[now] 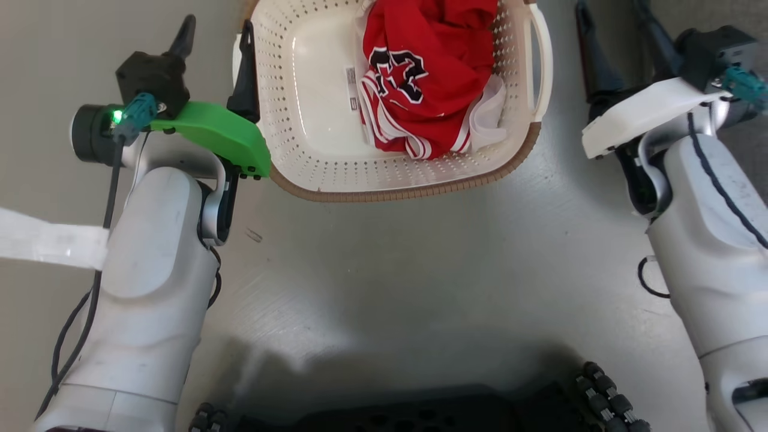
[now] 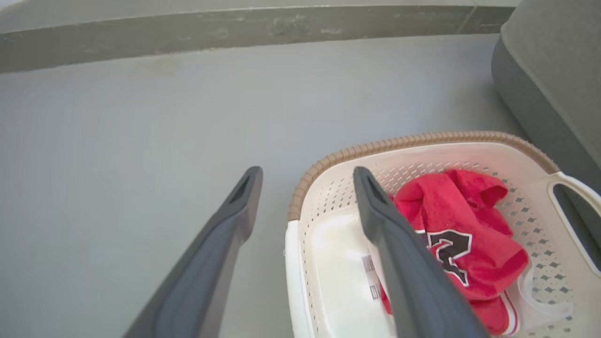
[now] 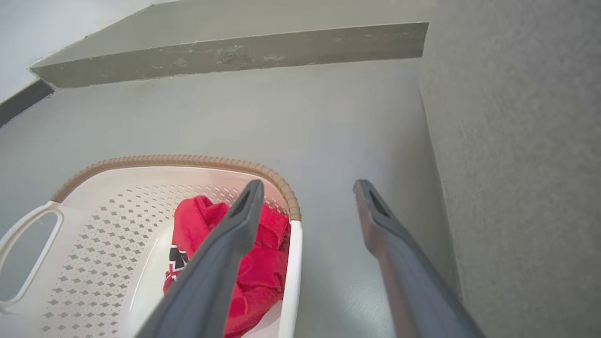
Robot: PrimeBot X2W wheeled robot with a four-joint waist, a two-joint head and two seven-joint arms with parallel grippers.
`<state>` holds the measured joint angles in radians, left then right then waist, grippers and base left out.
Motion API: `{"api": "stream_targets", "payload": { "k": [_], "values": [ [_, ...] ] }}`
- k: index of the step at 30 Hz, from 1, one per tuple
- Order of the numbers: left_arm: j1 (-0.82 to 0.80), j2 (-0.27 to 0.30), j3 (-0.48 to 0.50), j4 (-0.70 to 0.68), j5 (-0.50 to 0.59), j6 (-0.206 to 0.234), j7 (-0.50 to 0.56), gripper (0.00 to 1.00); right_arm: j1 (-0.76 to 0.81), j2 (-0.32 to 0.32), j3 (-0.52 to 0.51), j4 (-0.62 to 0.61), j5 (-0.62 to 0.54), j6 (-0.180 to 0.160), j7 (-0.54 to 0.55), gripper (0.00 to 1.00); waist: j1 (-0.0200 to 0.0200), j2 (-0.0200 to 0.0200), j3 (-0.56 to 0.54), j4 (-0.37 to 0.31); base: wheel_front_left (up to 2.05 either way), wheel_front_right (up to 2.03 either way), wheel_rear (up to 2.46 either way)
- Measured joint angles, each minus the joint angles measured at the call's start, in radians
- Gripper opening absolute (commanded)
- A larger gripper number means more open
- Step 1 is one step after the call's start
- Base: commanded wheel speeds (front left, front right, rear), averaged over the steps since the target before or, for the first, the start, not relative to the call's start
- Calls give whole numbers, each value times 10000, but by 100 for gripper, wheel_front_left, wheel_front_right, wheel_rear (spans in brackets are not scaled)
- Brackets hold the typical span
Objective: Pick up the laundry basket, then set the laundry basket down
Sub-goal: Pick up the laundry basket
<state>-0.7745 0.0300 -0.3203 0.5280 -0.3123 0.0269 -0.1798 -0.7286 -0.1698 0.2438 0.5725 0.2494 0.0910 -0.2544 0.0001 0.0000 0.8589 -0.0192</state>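
The laundry basket (image 1: 312,66) is cream-white with perforated walls, a brown rim band and white loop handles, and it sits on the grey floor ahead of me. A crumpled red jersey (image 1: 432,72) lies in its right half. My left gripper (image 1: 215,51) is open at the basket's left side. In the left wrist view its right finger (image 2: 399,244) shows over the basket (image 2: 422,139) and the other over the floor. My right gripper (image 1: 621,42) is open beside the right handle (image 1: 543,54). In the right wrist view it (image 3: 308,191) straddles the basket (image 3: 188,160) edge.
A grey sofa (image 2: 554,70) stands close to the basket's right side, also seen as the sofa side (image 3: 516,141) next to the right fingers. A wall skirting (image 2: 235,33) runs beyond. White tape (image 1: 48,243) is attached to my left arm. My dark base (image 1: 420,414) is below.
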Motion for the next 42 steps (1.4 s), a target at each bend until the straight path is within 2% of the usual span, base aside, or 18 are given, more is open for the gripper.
{"api": "stream_targets", "payload": {
  "k": [7,21,34,35,36,42],
  "values": [
    [-284,-15,-90,1127,-209,-188,232,100,-224,407,299,1018,67,63,0,100,0,0,345,-45,0,0,0],
    [-814,-67,-382,2943,-654,-663,771,100,-797,709,727,2638,176,230,2,100,-1,0,703,-122,0,0,0],
    [-1828,-77,-405,3680,-1254,-817,905,100,-1827,825,965,3392,458,320,13,100,-1,0,1256,-168,0,0,0],
    [-1865,-77,-414,3731,-1269,-865,894,47,-1865,825,982,3450,479,320,13,24,-1,0,1281,-170,0,0,0],
    [-1888,-77,-428,3770,-1298,-888,861,0,-1886,828,988,3519,504,320,13,0,-1,0,1297,-172,0,0,0],
    [-2085,-174,-598,4067,-1582,-997,817,0,-1982,924,1074,3898,683,351,4,0,-1,0,1353,-185,0,0,0]
  ]
}}
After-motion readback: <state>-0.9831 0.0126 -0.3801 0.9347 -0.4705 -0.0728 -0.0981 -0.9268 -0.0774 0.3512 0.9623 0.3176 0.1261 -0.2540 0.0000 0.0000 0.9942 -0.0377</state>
